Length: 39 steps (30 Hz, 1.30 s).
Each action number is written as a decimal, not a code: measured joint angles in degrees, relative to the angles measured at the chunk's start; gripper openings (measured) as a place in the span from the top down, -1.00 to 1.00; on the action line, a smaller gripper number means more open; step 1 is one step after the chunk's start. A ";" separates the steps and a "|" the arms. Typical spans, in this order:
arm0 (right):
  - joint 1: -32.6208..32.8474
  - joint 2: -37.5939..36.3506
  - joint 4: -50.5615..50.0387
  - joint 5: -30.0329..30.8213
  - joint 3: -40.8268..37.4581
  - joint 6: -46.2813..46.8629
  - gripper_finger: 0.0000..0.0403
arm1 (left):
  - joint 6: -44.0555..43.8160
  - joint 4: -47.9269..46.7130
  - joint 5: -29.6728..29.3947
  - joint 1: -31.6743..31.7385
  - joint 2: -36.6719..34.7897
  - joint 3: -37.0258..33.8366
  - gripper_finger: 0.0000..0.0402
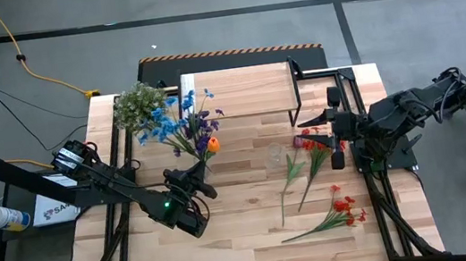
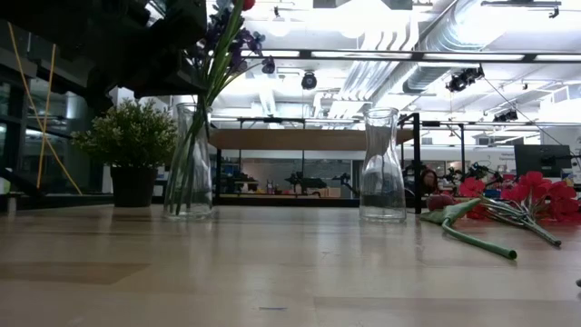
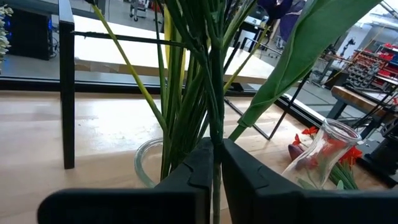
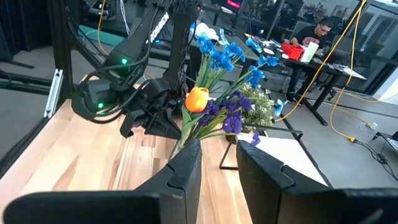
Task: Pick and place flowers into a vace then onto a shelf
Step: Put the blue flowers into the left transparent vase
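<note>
Above left vase (image 2: 190, 163), left tool (image 1: 192, 174) pinching bunched flower stems (image 3: 198, 93), blue, purple, orange blooms (image 1: 185, 123) fanning toward shelf (image 1: 237, 92). Stems dipping into vase. Right tool (image 1: 335, 139) hovering by table's (image 1: 246, 228) right edge, fingers (image 4: 186, 165) slightly spread, gripping nothing. Red flowers (image 1: 338, 211) lying on table near empty second vase (image 2: 382, 168).

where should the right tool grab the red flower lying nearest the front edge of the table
On the bare green stem of the red flower, about midway, coming straight down from above. It lies flat on the table, blooms toward the right arm; the thin stem fits between the fingers, the bushy head would crush.
</note>
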 joint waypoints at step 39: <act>0.00 0.01 -5.29 0.02 0.00 3.19 0.53 | 22.08 -1.42 -1.58 -2.99 -10.40 4.68 0.80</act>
